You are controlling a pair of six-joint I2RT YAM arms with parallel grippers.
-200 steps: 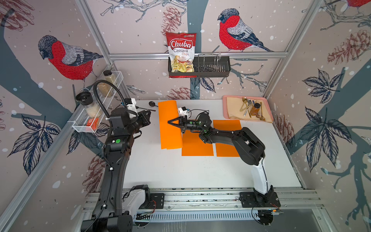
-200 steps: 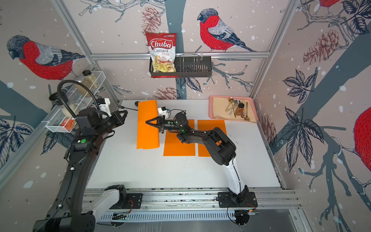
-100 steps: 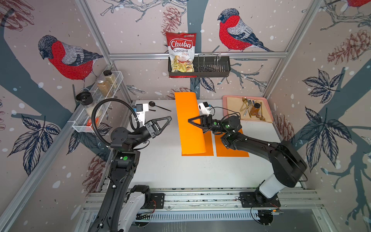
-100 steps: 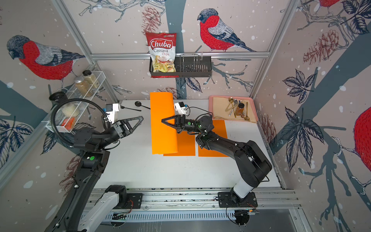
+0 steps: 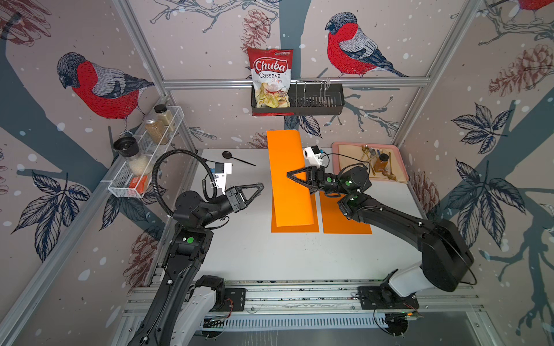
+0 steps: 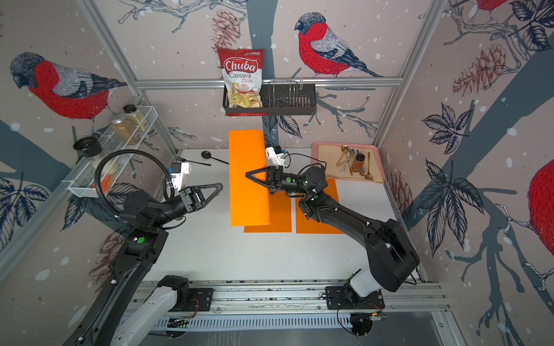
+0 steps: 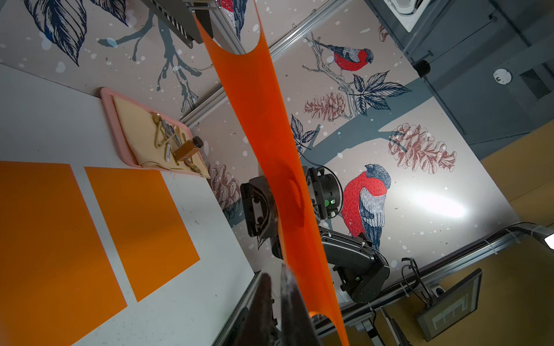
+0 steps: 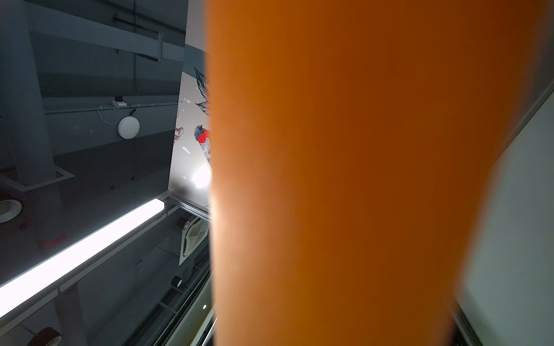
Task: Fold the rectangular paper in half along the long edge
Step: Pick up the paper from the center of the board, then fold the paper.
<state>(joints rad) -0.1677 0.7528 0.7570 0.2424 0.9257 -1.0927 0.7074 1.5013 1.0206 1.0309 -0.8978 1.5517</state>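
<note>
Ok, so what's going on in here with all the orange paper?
The right gripper is pinching an orange sheet about midway along its length and holding it up in the air, slightly bowed, above the table. The left gripper sits off to the side of it, holding nothing and not touching the paper. Flat on the table lie two other sheets. No fold has been made yet.
</note>
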